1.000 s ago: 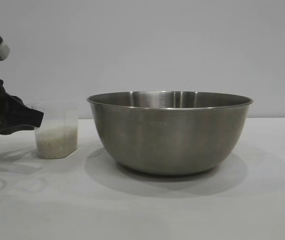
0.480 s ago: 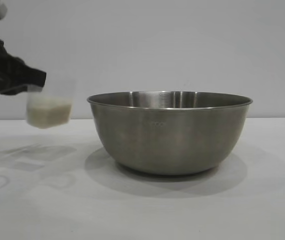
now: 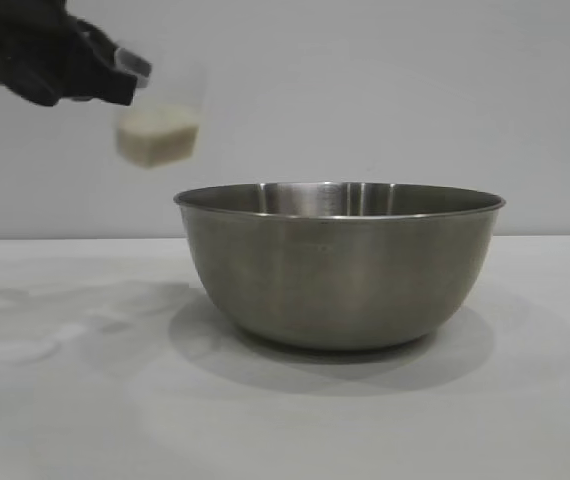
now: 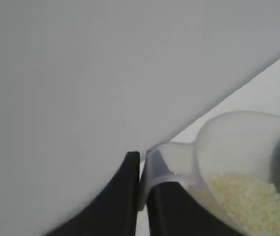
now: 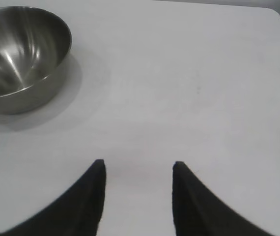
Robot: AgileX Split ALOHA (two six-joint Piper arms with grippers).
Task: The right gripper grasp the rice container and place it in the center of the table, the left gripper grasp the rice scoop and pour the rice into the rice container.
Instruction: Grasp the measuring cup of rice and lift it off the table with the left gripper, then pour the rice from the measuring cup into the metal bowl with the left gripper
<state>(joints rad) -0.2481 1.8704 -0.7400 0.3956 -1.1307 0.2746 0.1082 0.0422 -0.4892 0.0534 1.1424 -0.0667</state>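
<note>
Aloft, the rice scoop [image 3: 160, 128] with its rice [image 3: 155, 143] hangs left of and above the rice container [image 3: 340, 262], which sits on the table [image 3: 65, 420]. The left gripper [image 3: 115, 80] has its jaws clenched on the scoop's handle; the right gripper [image 5: 137, 169], jaws parted and holding nothing, hovers well apart from the container.

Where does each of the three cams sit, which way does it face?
Exterior: table level, side-on to the rice container; left gripper holds the rice scoop aloft.
Left wrist: behind its shut fingers, facing scoop and rice.
Right wrist: above the table, open right gripper empty.
Shared: container in exterior and right wrist.
</note>
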